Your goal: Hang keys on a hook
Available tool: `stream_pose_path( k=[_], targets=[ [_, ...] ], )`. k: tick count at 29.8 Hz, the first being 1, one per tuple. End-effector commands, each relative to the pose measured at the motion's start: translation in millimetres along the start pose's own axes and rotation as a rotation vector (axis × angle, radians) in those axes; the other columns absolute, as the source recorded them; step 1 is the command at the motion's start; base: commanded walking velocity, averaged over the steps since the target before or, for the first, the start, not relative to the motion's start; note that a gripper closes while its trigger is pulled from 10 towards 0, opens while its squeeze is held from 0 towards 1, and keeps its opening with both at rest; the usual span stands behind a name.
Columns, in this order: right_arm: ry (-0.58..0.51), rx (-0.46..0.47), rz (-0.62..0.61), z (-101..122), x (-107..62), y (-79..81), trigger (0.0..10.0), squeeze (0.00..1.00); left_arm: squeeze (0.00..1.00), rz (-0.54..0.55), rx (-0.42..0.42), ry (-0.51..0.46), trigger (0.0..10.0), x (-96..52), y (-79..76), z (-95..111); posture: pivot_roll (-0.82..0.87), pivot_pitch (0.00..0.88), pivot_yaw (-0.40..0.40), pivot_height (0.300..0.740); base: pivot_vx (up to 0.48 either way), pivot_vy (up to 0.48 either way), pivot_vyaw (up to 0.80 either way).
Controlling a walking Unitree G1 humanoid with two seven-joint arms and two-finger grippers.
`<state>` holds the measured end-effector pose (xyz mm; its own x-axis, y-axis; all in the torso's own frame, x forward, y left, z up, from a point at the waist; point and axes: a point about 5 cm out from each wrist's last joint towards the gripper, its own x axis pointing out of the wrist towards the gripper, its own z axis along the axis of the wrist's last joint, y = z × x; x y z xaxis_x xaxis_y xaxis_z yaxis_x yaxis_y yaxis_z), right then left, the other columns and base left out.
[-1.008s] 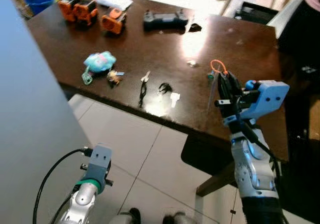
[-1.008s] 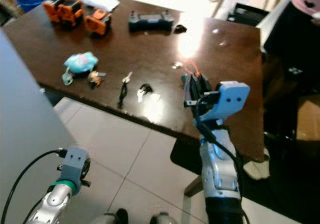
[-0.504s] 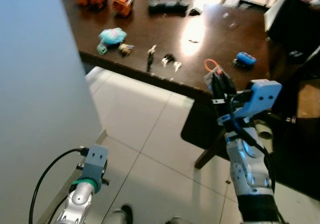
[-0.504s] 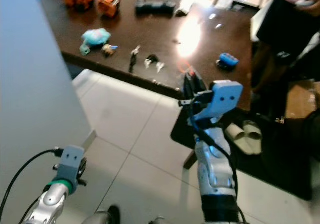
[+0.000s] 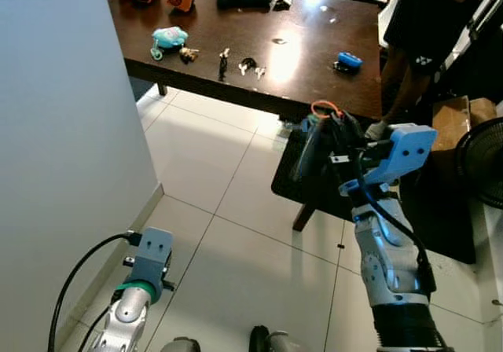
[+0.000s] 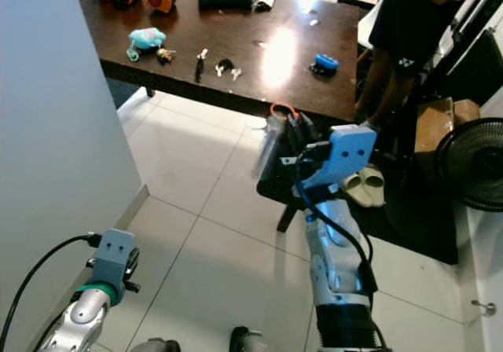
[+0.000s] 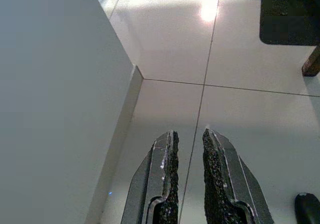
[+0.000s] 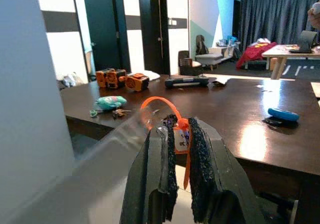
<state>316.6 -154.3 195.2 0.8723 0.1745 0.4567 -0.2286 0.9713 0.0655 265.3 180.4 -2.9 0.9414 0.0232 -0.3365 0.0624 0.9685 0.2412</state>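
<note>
Two fingers of the right gripper (image 8: 179, 134) clench the keys (image 8: 181, 134) (orange loop upward) at frame centre; carrying step, hook still to find.

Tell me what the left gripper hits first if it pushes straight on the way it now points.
Most likely the white tiled floor: the left gripper points down at bare tiles beside the wall, though depth is uncertain.

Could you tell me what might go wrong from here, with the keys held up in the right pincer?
The right pincer grips only the keys' tag by its orange loop, so a jolt could shake them loose. A person stands beside the table, within range of a careless swing. No hook is in view yet.
</note>
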Motion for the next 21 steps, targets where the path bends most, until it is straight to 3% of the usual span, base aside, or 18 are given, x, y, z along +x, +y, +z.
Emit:
stream_pose_path(
  k=[1,5,21],
  targets=[
    [0.006,-0.012,-0.005,0.6,0.4,-1.7,10.0,0.0,0.0,-0.014,-0.008,0.014,10.0,-2.2,-3.5,-4.0,-0.01,0.112,0.007,0.74,0.0,0.0,0.0],
    [-0.001,-0.029,0.007,1.8,0.9,-0.8,10.0,0.0,0.0,-0.013,-0.008,0.016,10.0,-2.3,-3.6,-4.1,-0.01,0.113,0.006,0.74,0.0,0.0,0.31],
    [-0.006,-0.029,0.011,2.8,2.4,-0.6,10.0,0.0,0.0,-0.011,-0.004,0.027,10.0,-3.3,-2.8,-6.4,-0.01,0.11,0.006,0.74,0.0,0.0,0.8]
  ],
)
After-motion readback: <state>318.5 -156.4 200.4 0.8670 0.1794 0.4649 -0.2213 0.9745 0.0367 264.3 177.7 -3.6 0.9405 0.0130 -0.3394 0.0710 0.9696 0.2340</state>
